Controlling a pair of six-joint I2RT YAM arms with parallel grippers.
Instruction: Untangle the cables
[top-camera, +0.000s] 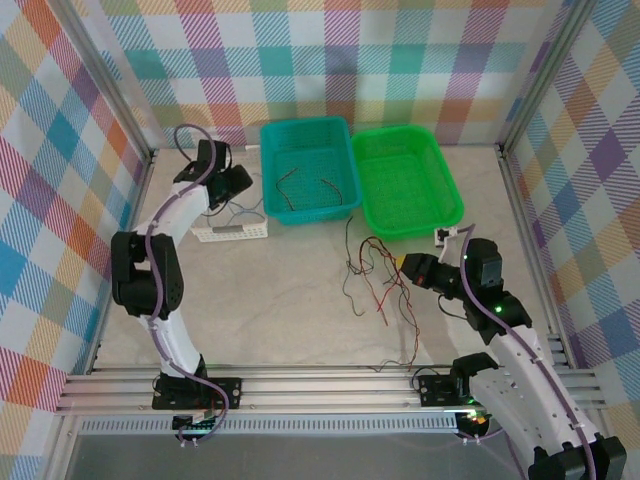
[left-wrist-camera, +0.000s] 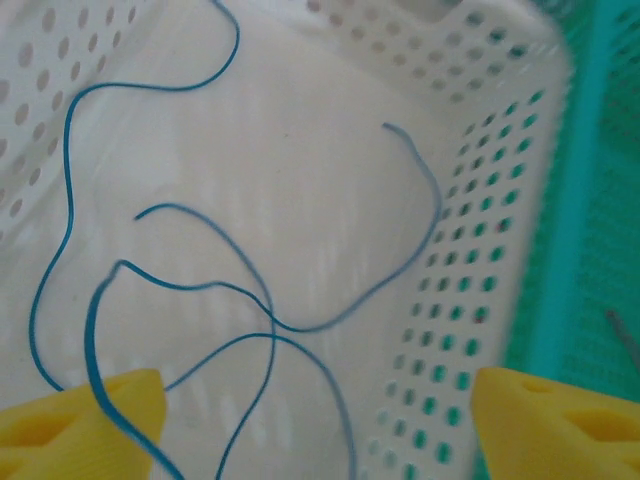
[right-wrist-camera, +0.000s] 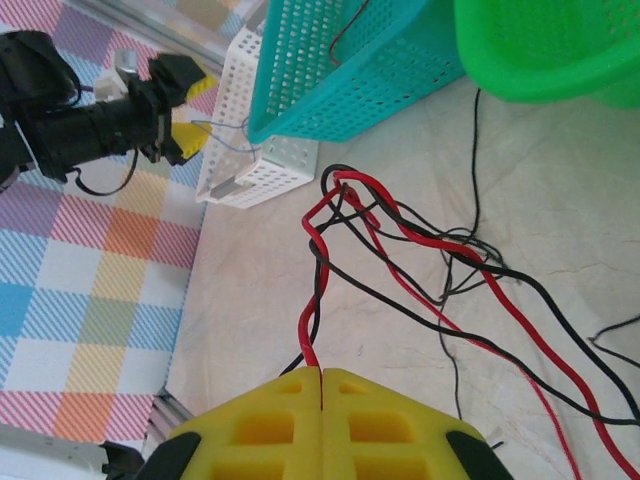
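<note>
A tangle of thin red and black cables (top-camera: 375, 272) lies on the table in front of the baskets. My right gripper (right-wrist-camera: 320, 375) is shut on the end of a red cable (right-wrist-camera: 303, 326), which rises from its yellow tips into the knot among black cables (right-wrist-camera: 421, 321). From above, the right gripper (top-camera: 403, 262) sits at the tangle's right edge. My left gripper (left-wrist-camera: 320, 430) is open over the white basket (left-wrist-camera: 470, 250), where thin blue cables (left-wrist-camera: 270, 310) lie looped. One blue strand crosses in front of its left finger (left-wrist-camera: 90, 425). The left gripper (top-camera: 232, 198) hovers at the back left.
A teal basket (top-camera: 310, 214) holding two short dark wires (top-camera: 300, 180) stands beside a green basket (top-camera: 410, 228) at the back. The small white basket (top-camera: 232, 233) sits left of them. An aluminium rail (top-camera: 300, 385) runs along the near edge, and checked walls enclose the table.
</note>
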